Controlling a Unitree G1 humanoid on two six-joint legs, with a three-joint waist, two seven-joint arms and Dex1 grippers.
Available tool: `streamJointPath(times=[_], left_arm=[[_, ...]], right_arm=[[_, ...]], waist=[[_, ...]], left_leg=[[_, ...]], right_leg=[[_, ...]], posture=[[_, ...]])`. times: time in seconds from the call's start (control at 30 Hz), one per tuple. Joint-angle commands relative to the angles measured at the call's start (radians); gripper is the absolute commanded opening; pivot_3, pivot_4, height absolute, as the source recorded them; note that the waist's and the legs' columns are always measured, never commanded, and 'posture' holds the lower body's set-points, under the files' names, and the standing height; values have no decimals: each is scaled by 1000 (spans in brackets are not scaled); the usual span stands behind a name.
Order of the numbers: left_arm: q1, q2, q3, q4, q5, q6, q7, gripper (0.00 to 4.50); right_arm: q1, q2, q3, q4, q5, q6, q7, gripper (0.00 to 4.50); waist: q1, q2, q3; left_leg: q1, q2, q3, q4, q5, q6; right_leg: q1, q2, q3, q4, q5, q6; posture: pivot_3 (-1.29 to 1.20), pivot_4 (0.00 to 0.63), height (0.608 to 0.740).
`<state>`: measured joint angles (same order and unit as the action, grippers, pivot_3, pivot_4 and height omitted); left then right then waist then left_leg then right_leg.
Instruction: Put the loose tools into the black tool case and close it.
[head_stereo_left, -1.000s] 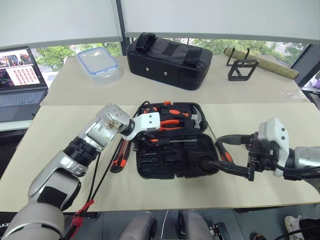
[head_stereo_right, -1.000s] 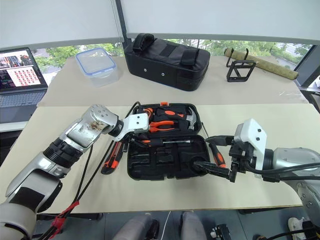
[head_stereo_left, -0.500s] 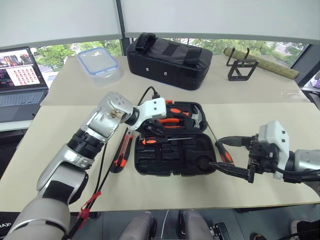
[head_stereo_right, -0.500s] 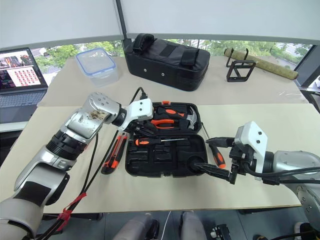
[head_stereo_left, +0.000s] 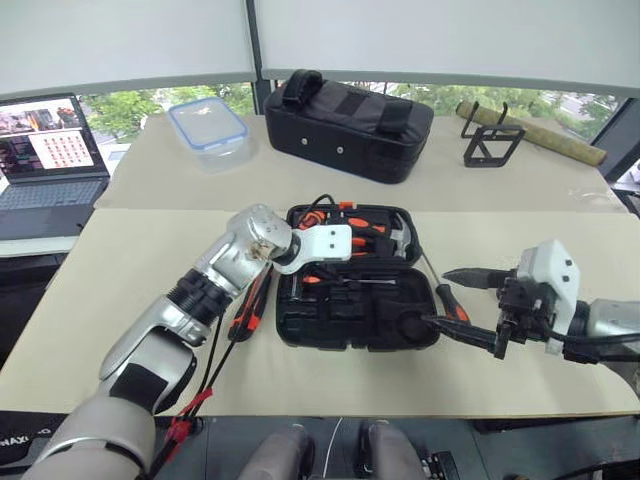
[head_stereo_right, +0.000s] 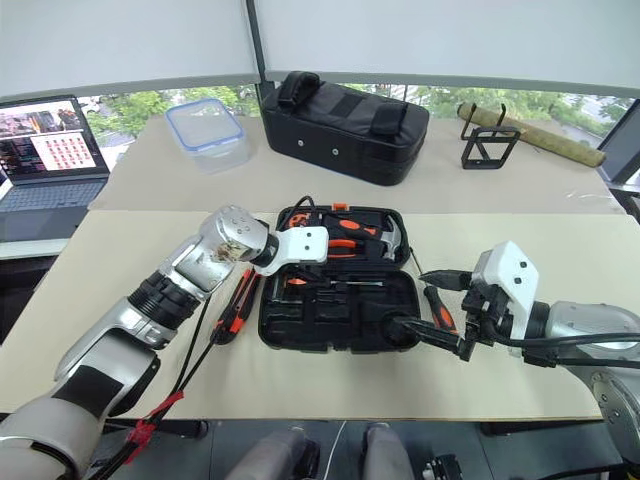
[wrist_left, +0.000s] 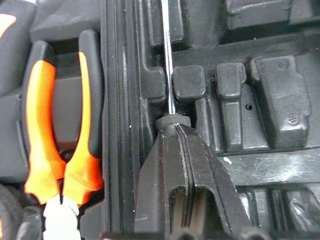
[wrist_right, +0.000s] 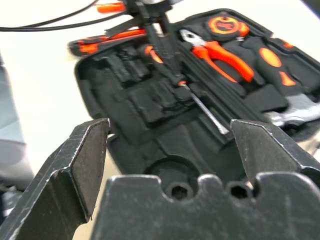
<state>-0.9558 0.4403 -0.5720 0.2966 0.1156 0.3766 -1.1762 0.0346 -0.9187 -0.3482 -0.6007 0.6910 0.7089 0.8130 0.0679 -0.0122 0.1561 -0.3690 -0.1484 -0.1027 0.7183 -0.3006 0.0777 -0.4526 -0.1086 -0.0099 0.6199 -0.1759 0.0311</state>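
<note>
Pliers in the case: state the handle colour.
Orange with black trim on the pliers, best seen in the left wrist view.

Beyond the mat — laptop (head_stereo_left: 45, 150), plastic container (head_stereo_left: 208, 128), black fabric bag (head_stereo_left: 345, 125).

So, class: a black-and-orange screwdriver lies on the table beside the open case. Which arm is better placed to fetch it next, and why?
The right. Its end effector hangs open just beside the screwdriver at the tool case's right edge. The left end effector is shut, empty, over another screwdriver inside the case.

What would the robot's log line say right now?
left gripper: shut, empty, over screwdriver | right gripper: open | case: open | knife: outside
</note>
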Motion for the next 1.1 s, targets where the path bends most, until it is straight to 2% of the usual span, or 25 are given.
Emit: streamJointPath(times=[0.03,0.1,0.17,0.3,0.43,0.67,0.7,0.73,0.87,0.9,1.0,1.1], left_arm=[[32,13,94,-36,-64,90,-12,285],[42,21,155,-92,-133,137,-43,788],[57,52,234,-175,-230,214,-92,1476],[116,129,385,-319,-408,296,-157,2956],[188,165,497,-405,-539,327,-172,4450],[278,269,538,-509,-633,367,-182,4450],[282,276,543,-517,-645,377,-172,4500],[285,281,547,-522,-654,385,-163,4500],[306,299,556,-546,-680,386,-144,4500],[312,306,560,-553,-687,386,-145,4500],[342,336,558,-570,-686,361,-149,4500],[361,360,569,-587,-712,376,-153,4500]], right_arm=[[24,29,-56,36,-51,26,-108,4500],[37,43,-53,50,-72,34,-140,4500],[42,68,-32,73,-101,47,-190,4500],[17,122,29,132,-164,67,-280,4500],[1,170,93,182,-192,66,-302,4500],[-44,248,157,243,-235,59,-337,4500],[-48,259,155,241,-231,65,-342,3988],[-50,266,152,240,-229,70,-345,3910],[-59,285,136,241,-234,66,-357,2538],[-69,294,119,242,-228,69,-368,2284],[-108,323,26,246,-180,116,-412,1149],[-158,325,-92,241,-113,205,-456,1044]], waist=[[-2,0,0],[-9,0,0],[-20,0,0],[-40,0,0],[-49,2,-1],[-54,2,0],[-52,2,0],[-52,2,0],[-54,2,0],[-55,2,0],[-56,2,0],[-55,3,0]], left_leg=[[0,0,0,1,0,0],[-1,0,1,2,1,1],[-3,0,1,1,1,1],[-3,1,1,1,1,0],[0,1,1,0,1,0],[0,0,2,-1,1,0],[0,0,1,-2,1,0],[0,0,1,-2,1,0],[0,0,1,-3,1,-1],[0,0,2,-3,1,-1],[0,1,2,-3,1,-1],[0,0,2,-4,1,-1]], right_leg=[[0,0,0,1,0,0],[-3,1,1,4,0,0],[-7,1,1,6,0,0],[-8,3,1,7,-1,-1],[-6,2,0,6,-1,-2],[-6,3,0,5,-1,-2],[-6,3,0,5,-1,-2],[-6,3,0,5,-1,-2],[-6,3,0,5,-1,-2],[-6,3,0,5,-1,-2],[-7,4,0,5,-1,-2],[-7,4,0,5,-1,-2]], posture=[[0,150,716],[0,150,716],[0,150,716],[0,150,716],[0,150,716],[0,150,716],[0,150,716],[0,150,716],[0,150,716],[0,150,716],[0,150,716],[0,150,716]])
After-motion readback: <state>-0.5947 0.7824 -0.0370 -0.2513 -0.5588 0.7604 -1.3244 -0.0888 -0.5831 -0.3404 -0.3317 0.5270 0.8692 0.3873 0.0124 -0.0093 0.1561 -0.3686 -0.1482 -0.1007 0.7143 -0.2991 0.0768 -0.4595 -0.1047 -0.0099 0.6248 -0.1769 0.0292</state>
